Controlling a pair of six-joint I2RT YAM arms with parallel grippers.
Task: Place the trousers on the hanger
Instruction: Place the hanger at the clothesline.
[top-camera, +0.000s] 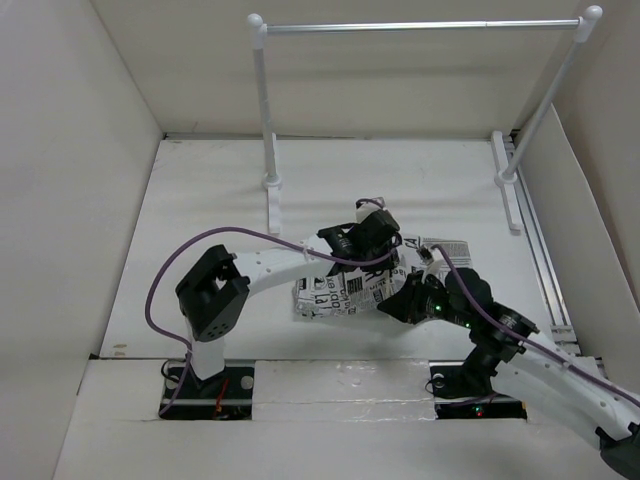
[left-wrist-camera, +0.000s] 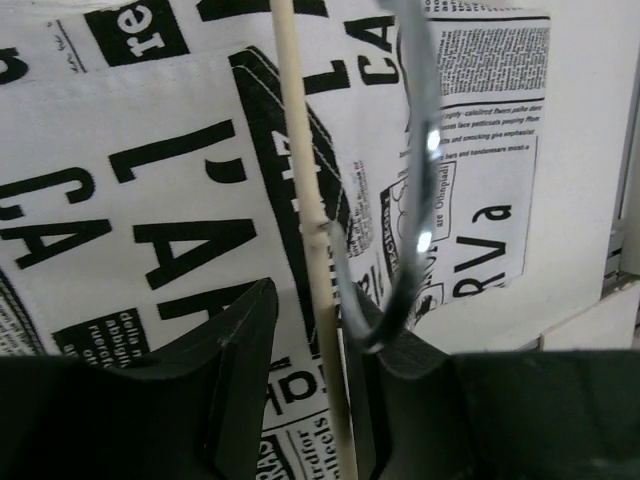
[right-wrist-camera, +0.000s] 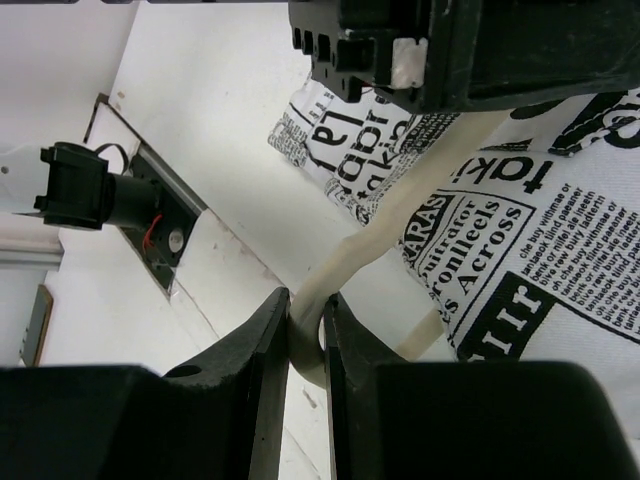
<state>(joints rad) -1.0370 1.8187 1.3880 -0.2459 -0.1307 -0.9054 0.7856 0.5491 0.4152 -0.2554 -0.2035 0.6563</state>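
The trousers (top-camera: 345, 290), white with black newspaper print, hang folded over the hanger above the middle of the table. They fill the left wrist view (left-wrist-camera: 150, 200) and show in the right wrist view (right-wrist-camera: 540, 230). The hanger is held up with the trousers, its cream bar (left-wrist-camera: 305, 200) and wire hook (left-wrist-camera: 425, 200) above the cloth. My left gripper (left-wrist-camera: 315, 400) is open. The bar runs between its jaws against the right finger, and the left finger stands apart from it. In the top view it (top-camera: 372, 235) hovers over the far side of the trousers. My right gripper (right-wrist-camera: 307, 330) is shut on the hanger's rounded corner (right-wrist-camera: 330, 300), at the trousers' near right (top-camera: 415, 295).
A clothes rail (top-camera: 420, 27) on two white posts stands at the back, its feet (top-camera: 272, 185) on the table. White walls close in the left, right and back. A metal track (top-camera: 545, 270) runs along the right edge.
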